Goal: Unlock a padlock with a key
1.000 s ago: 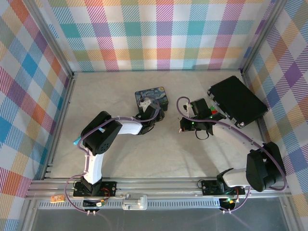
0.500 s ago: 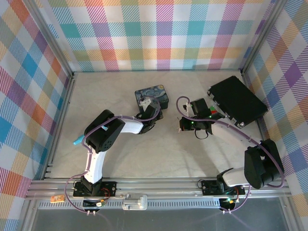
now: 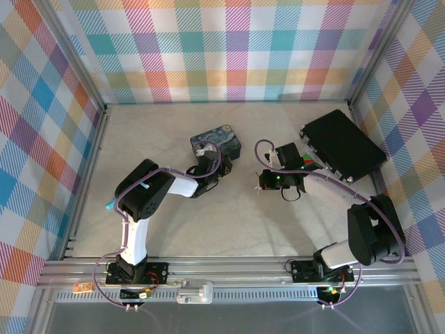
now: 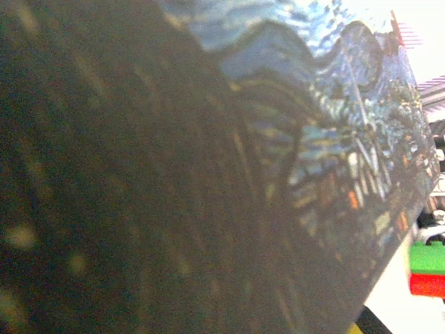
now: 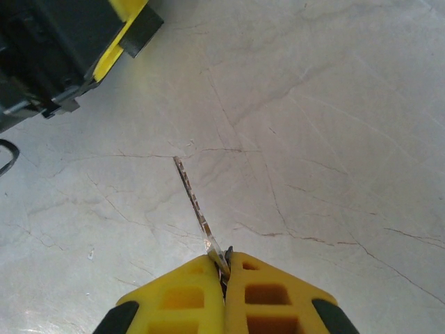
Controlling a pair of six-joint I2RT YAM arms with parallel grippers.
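The key (image 5: 197, 206) is pinched by its head between the clenched yellow fingertips of the right hand (image 5: 224, 268). Its toothed blade is pointed out over the pale marbled worktop (image 5: 334, 139). The left hand (image 3: 205, 153) is set against the near side of the blue painted tin (image 3: 226, 138). Whether it is clenched or released cannot be told, the close view being blurred.
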